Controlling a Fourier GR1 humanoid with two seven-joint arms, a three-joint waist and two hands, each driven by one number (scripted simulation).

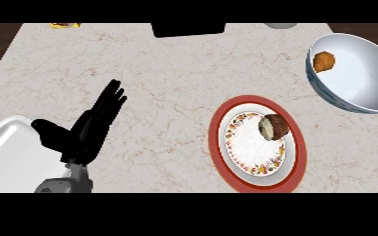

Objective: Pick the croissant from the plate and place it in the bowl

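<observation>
The croissant (323,61) lies inside the bowl (354,87), near its left wall, long axis roughly upright in view. The left hand (88,127) rests open, fingers straight, over the bench (170,80).

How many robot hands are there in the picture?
1. One robot hand, the left, rests open at the lower left with fingers up, beside a white object at the left edge. The right one is out of view.
</observation>
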